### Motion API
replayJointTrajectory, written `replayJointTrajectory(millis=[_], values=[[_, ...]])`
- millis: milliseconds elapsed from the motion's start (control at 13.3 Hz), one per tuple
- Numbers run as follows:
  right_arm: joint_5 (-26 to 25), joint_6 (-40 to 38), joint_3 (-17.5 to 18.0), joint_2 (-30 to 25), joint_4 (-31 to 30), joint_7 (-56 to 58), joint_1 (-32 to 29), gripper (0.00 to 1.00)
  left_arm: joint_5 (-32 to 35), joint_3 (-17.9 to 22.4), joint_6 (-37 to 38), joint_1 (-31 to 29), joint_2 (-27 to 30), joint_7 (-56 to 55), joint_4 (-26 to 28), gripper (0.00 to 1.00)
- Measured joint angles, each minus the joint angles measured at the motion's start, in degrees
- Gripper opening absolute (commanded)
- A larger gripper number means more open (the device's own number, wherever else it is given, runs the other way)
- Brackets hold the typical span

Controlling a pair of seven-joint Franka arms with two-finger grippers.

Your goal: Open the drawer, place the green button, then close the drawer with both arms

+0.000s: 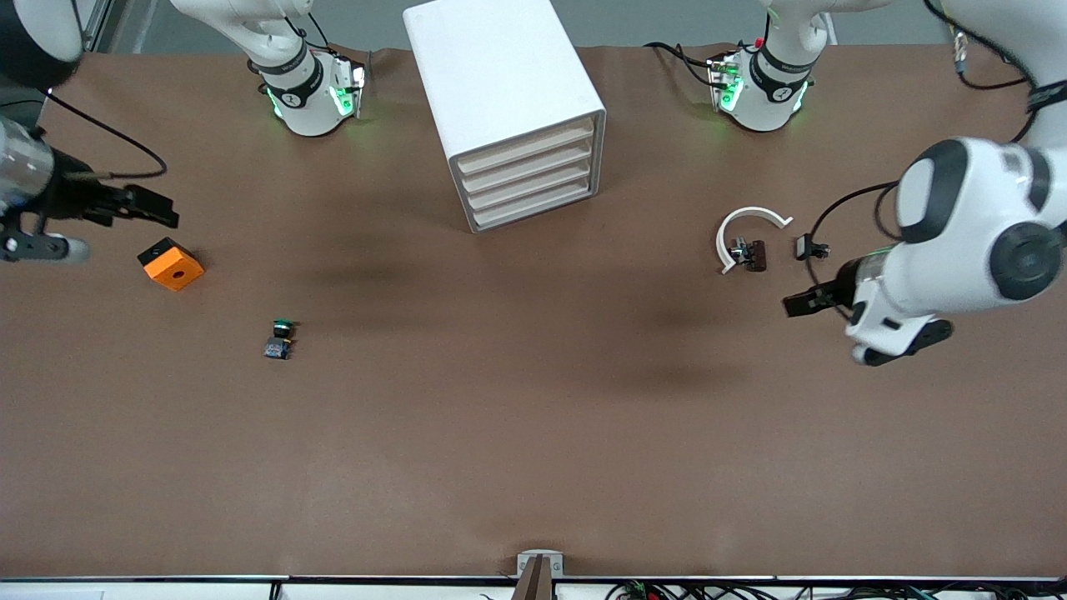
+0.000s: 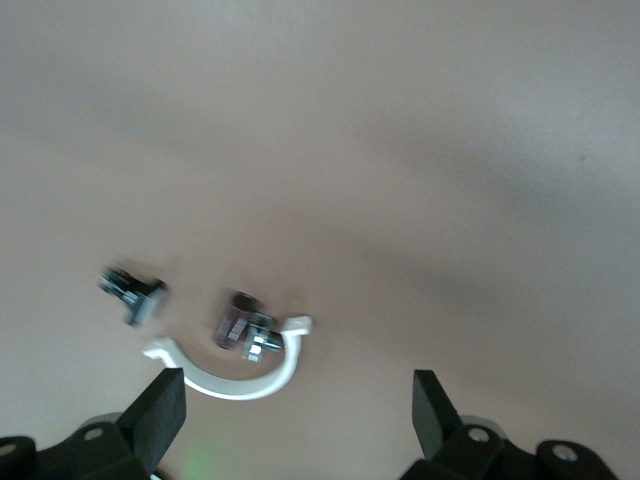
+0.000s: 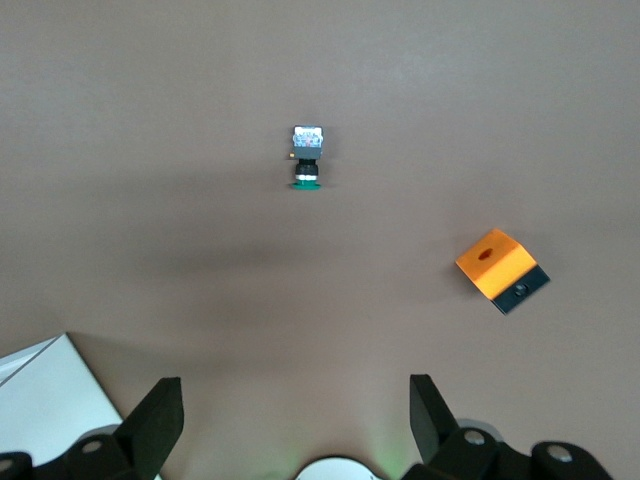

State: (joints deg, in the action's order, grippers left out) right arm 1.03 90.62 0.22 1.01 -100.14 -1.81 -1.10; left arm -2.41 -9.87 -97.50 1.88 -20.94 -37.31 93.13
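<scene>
Fingers [image 3: 160, 415] of my right gripper [image 3: 290, 420] are spread wide with nothing between them, and so are the fingers [image 2: 160, 405] of my left gripper [image 2: 295, 410]. I see the button [image 1: 280, 338] lying on the brown tabletop [image 1: 533, 433], nearer the front camera than the orange block [image 1: 171, 264], well apart from the cabinet [image 1: 508, 108]. Its lowest drawer [image 1: 533, 207] is shut. My left gripper hangs over the white arc [image 1: 744, 232] and dark clips [image 1: 750, 253].
</scene>
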Motion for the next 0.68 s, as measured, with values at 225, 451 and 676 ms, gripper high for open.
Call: replayJointTrajectory(millis=[225,451,676], values=[[0.0,15.0,0.0,2.4,-10.0,0.0,0.3,1.00,-0.4,-0.2,-1.8,5.4,-7.2,-21.7,-0.2,1.00],[0.0,25.3,0.0,8.6,-14.6,-2.3,0.4,1.00,-7.8,-0.3,-3.0,8.6,-13.4,-45.1,-0.8,1.00],[0.0,33.5,0.0,16.1,-14.8,-4.5,0.5,1.00,-17.7,-0.3,-3.0,10.4,-17.9,-58.3,-1.5,1.00]])
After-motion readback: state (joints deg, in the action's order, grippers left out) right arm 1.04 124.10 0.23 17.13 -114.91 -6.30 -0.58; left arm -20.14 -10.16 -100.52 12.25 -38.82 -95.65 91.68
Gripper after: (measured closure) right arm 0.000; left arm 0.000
